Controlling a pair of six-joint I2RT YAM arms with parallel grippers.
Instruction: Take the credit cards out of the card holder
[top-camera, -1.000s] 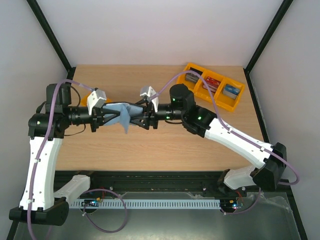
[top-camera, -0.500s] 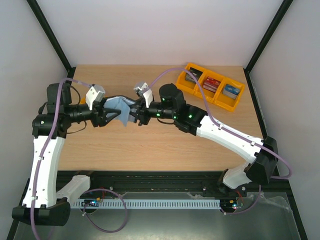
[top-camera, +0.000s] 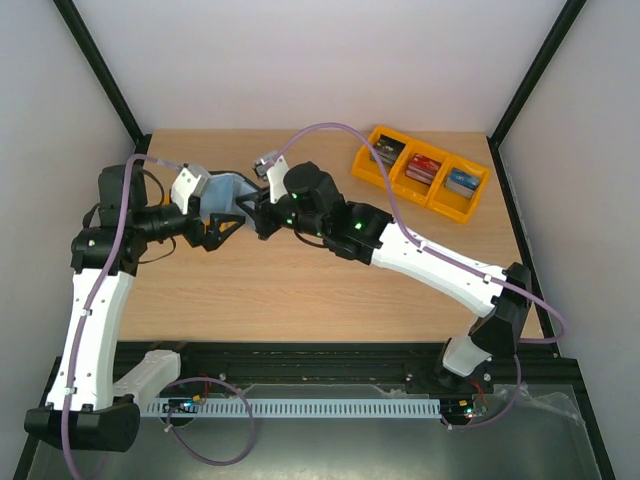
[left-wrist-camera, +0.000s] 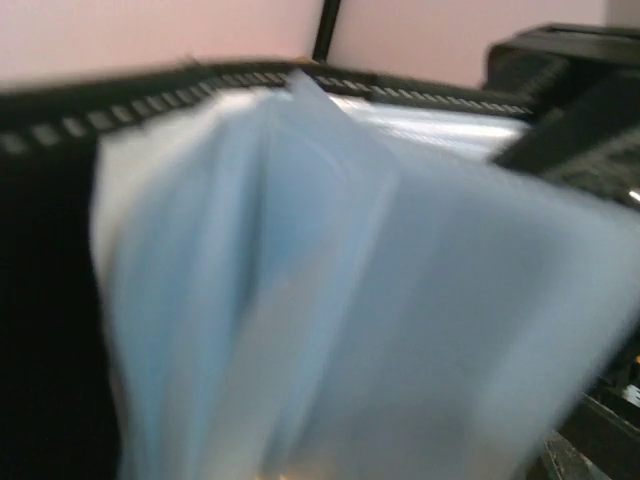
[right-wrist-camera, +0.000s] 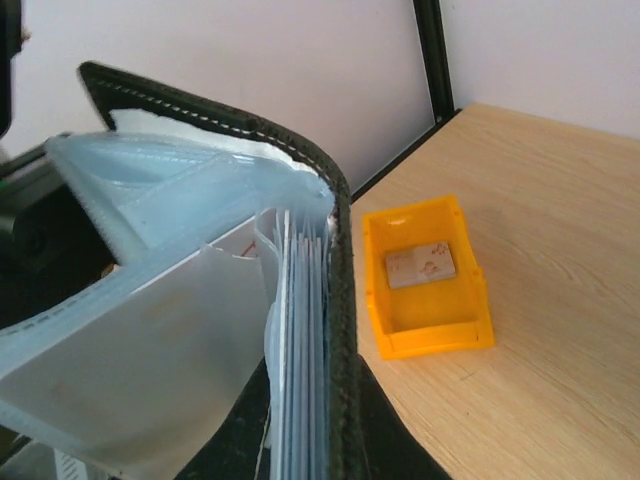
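Black left tool (top-camera: 222, 228) spread, empty, at 7 o'clock of card holder (top-camera: 233, 188), likely ready to pull card. Right tool (top-camera: 257, 203) clamped on holder cover, holds it above desk (top-camera: 300, 290), pockets fanned. Beyond, one credit card (right-wrist-camera: 421, 266) lies in yellow tray (right-wrist-camera: 432, 340).

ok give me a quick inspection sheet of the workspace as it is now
surface: wooden table, no damage seen
job's things: card holder held up, open, clear pockets fanned out; one credit card lying in a small yellow bin
clutter: yellow three-compartment tray at the far right, holding dark, red and blue card stacks
grippers: left gripper jaws open beside the holder; right gripper jaws shut on the holder
cables: purple cable looped along each arm, no snag seen
surroundings: white walls, black frame posts; nothing else seen
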